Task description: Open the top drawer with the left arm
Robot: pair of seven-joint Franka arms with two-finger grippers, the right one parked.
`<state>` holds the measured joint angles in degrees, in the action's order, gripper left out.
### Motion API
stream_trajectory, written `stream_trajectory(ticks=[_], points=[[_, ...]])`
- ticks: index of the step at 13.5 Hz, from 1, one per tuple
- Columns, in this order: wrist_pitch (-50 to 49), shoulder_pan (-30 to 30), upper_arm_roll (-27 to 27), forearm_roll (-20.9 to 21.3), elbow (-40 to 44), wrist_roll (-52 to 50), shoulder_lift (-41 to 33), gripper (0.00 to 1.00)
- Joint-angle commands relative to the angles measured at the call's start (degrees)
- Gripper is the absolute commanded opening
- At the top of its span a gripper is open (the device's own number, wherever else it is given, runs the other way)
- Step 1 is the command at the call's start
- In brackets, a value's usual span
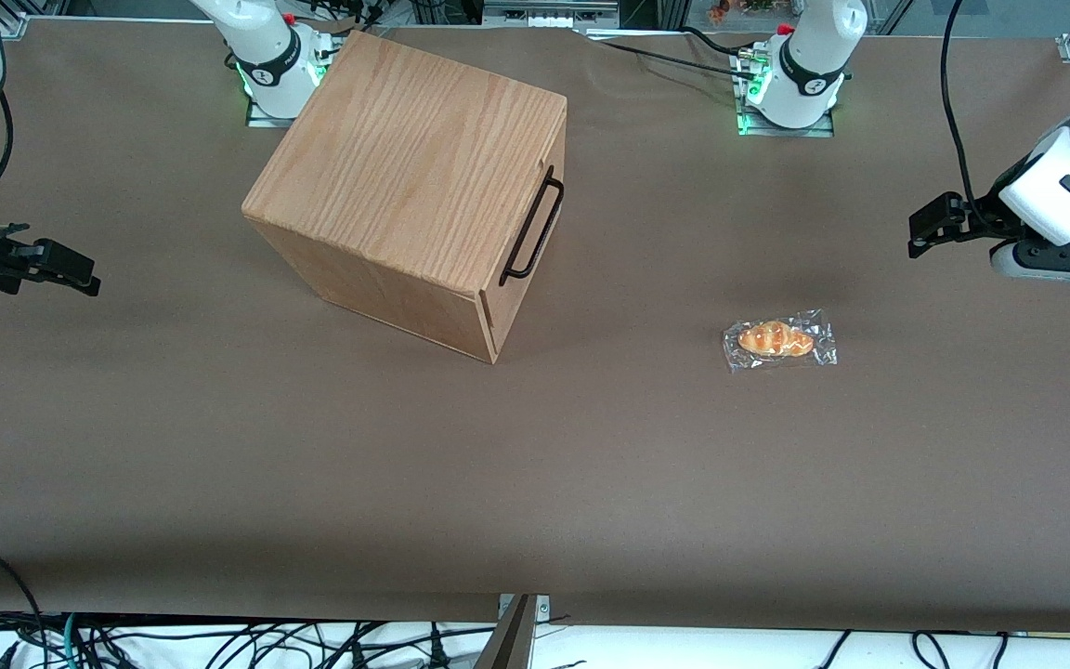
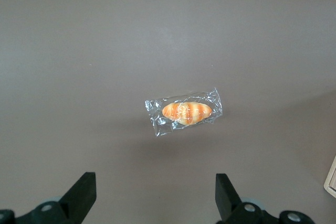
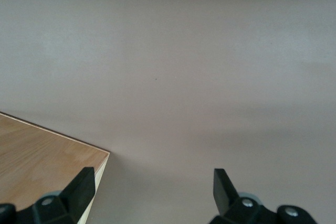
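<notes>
The top drawer (image 1: 524, 243) sits shut in the oak box (image 1: 405, 177) at upper centre of the front view. Its thin black bar handle (image 1: 532, 227), rigid and likely slippery, is the place to grip. The left arm's gripper (image 1: 925, 232) hovers at the right edge, fingers (image 2: 81, 192) spread wide and empty, above a wrapped bread roll (image 2: 186, 112) on the desk (image 1: 312, 483).

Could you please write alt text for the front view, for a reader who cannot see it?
An oak-grain box sits on a brown table, its top drawer shut. The left arm's open end effector hovers apart from it, toward the working arm's end, above a wrapped bread roll.
</notes>
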<state>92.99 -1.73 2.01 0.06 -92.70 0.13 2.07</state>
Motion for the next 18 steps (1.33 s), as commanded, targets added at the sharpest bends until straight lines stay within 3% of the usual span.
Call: stream_trajectory(ticks=[1, 18], points=[[-1.58, 0.24, 0.45, 1.35, 1.73, -0.57, 0.57, 1.0], [-2.46, 0.24, 0.63, 0.9, 1.47, 0.04, 0.75, 1.0]])
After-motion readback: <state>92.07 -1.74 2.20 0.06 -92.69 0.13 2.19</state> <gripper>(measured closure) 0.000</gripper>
